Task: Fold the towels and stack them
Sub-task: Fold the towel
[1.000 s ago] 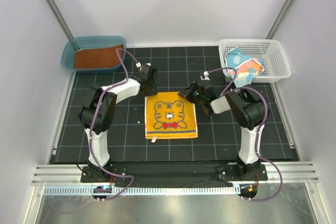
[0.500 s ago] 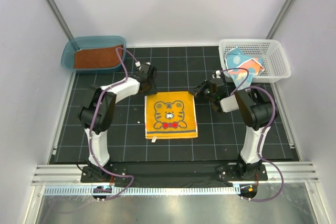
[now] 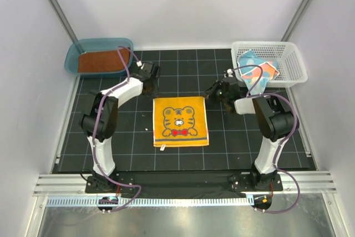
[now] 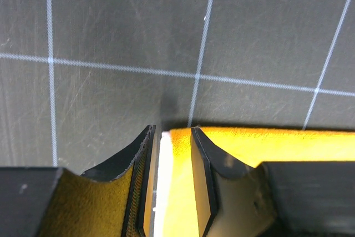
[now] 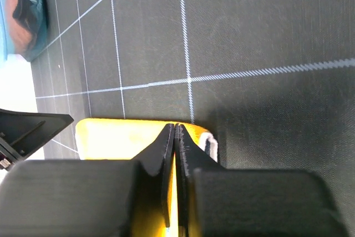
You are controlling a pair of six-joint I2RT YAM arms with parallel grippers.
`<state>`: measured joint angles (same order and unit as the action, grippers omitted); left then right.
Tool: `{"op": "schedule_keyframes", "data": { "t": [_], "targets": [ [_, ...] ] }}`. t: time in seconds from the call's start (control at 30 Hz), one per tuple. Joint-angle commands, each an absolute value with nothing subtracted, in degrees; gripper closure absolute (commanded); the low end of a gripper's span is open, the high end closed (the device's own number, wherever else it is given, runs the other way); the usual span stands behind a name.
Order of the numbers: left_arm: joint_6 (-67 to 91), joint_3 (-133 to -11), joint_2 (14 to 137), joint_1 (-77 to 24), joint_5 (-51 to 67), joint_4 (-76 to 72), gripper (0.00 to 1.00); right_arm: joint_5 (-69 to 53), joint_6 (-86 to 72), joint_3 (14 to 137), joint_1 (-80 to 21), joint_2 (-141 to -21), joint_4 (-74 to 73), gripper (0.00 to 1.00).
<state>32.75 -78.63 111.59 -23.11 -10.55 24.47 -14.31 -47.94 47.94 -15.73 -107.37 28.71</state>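
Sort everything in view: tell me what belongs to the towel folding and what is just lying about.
Job: tiger towel, rust towel, spotted towel.
Lying about: tub, basket, mat.

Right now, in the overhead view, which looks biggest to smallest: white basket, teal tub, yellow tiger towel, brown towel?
1. white basket
2. yellow tiger towel and teal tub: too alike to rank
3. brown towel, lying inside the tub

No text is legible; the small white tag (image 3: 162,148) on the tiger towel (image 3: 180,137) seems too tiny to read.
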Motion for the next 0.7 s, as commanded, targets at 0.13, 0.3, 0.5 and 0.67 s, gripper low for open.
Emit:
{"op": "schedule_keyframes", "data": {
  "t": [0.13, 0.3, 0.5, 0.67],
  "targets": [
    [31.2, -79.63, 106.96, -22.94, -11.43, 26.46, 0.59, -11.43, -38.68, 53.52, -15.29, -99.58, 17.06, 0.8],
    [31.11, -80.24, 108.45, -22.94, -10.81, 27.68, 0.58, -11.6, -34.55, 56.16, -15.38, -100.11, 9.5, 0.67],
    [31.03, -80.86, 110.48, -22.94, -10.11, 28.83, 0.58, -10.47, -31.29, 57.83, -16.17, -102.39, 5.28, 0.62],
    [31.11, -80.51, 112.32, -22.94, -10.02, 28.57, 0.58, -9.84, -29.8, 58.18, -16.96, -104.58, 5.01, 0.61]
  ]
}}
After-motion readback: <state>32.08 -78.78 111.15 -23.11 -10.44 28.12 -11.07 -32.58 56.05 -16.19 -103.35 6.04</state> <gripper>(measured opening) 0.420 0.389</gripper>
